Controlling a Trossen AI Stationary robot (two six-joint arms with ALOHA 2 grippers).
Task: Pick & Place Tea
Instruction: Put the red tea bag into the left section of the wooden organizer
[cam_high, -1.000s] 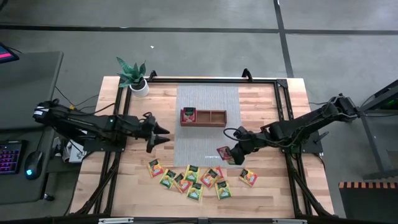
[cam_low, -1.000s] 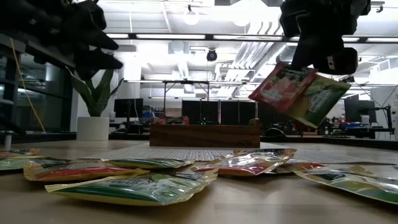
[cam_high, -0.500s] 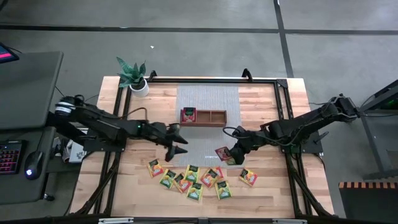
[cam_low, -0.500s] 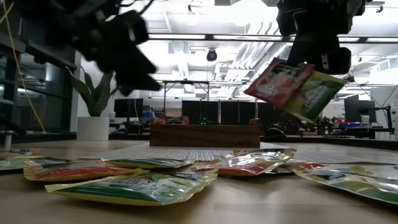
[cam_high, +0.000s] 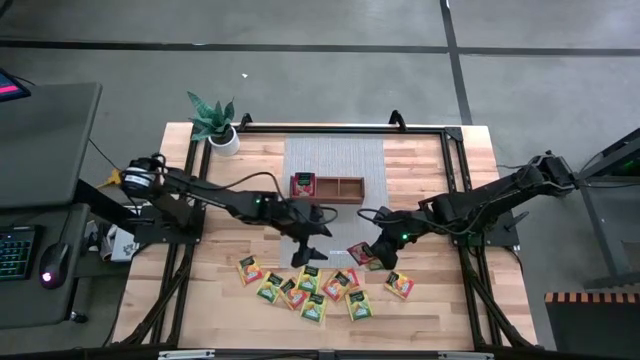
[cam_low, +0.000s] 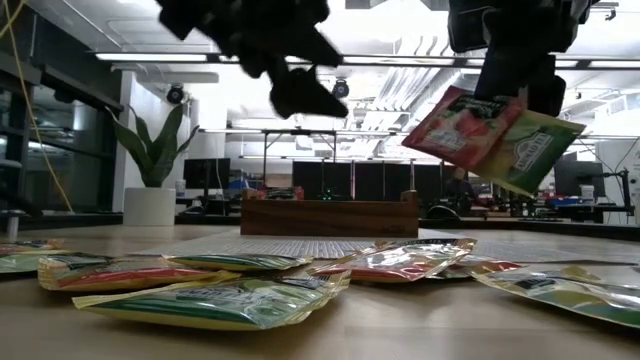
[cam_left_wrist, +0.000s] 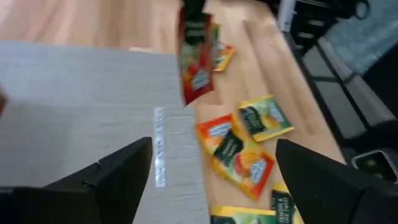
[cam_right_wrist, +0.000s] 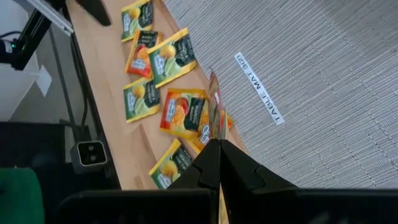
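A red-and-green tea packet (cam_low: 488, 128) hangs in the air above the grey mat's near right corner (cam_high: 365, 228), with my right gripper (cam_high: 372, 252) shut on it. Several more tea packets (cam_high: 310, 285) lie flat on the wood near the table's front edge. Another red packet (cam_high: 302, 184) sits in the left compartment of the brown wooden tray (cam_high: 345, 190) on the mat. My left gripper (cam_high: 313, 238) hovers open over the mat's near edge, above the pile and to the left of the held packet (cam_left_wrist: 196, 59), touching nothing. My right gripper pinches the packet's upper edge (cam_low: 500, 98) between its two shut fingers (cam_right_wrist: 208, 163), coming from above and slanting down. The packet hangs below the fingers, tilted, clear of the mat and the table. In the right wrist view it shows edge-on (cam_right_wrist: 214, 109).
A potted plant (cam_high: 215, 125) stands at the table's far left corner. A black frame (cam_high: 455, 170) runs along the table's sides. The far part of the mat (cam_high: 335, 155) behind the tray lies bare.
My left gripper has swept from the table's left side toward the middle, out over the mat's near edge toward the held packet, rolling as it went and opening wider. My right gripper has stayed in place; the packet has only swung slightly.
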